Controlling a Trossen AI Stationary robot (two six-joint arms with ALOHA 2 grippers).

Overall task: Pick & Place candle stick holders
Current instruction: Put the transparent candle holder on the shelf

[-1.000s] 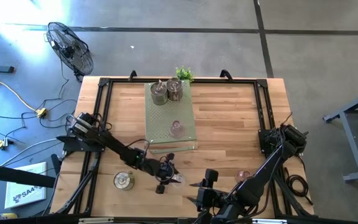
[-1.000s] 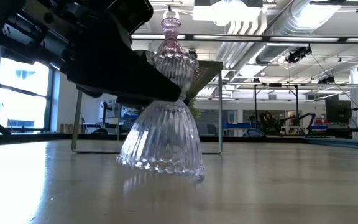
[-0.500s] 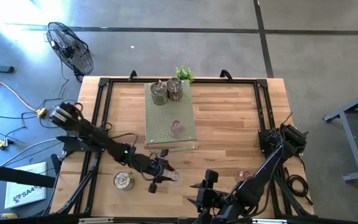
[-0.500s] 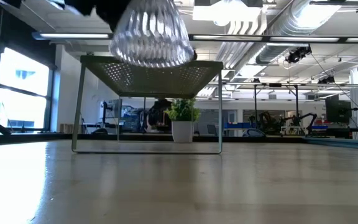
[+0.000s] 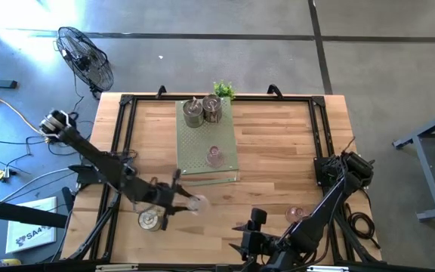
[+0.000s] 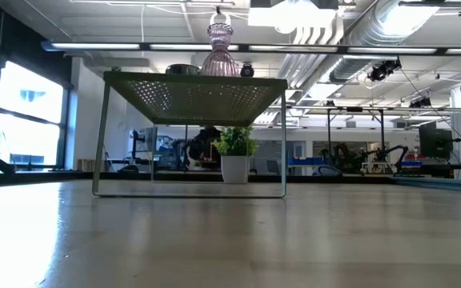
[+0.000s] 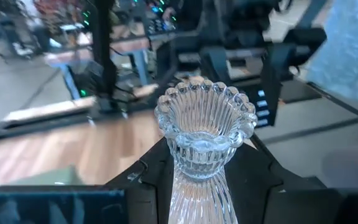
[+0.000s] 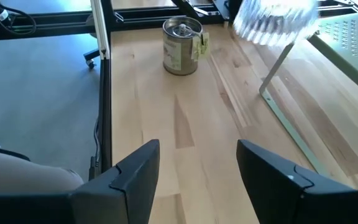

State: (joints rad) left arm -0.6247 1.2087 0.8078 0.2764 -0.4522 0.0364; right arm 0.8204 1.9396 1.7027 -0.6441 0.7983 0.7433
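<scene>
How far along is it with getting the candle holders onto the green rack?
Done: two dull metal holders and one pink glass holder stand on the pale green perforated board. In hand: the left gripper holds the clear ribbed glass holder. Left: a metal holder and a pink holder on the table.

The left tool [image 5: 189, 203] holds a glass holder [image 5: 196, 203] above the bench [image 5: 278, 143]. A metal holder [image 5: 150, 220] stands just beside it. Beyond it the board [image 5: 225, 140] carries a holder [image 5: 214, 157] near its close edge and two metal holders [image 5: 202, 110] at the far end, the plant [image 5: 223, 90] behind them. The right tool [image 8: 194, 171] waits well apart, another holder [image 5: 295, 215] beside its arm.
</scene>
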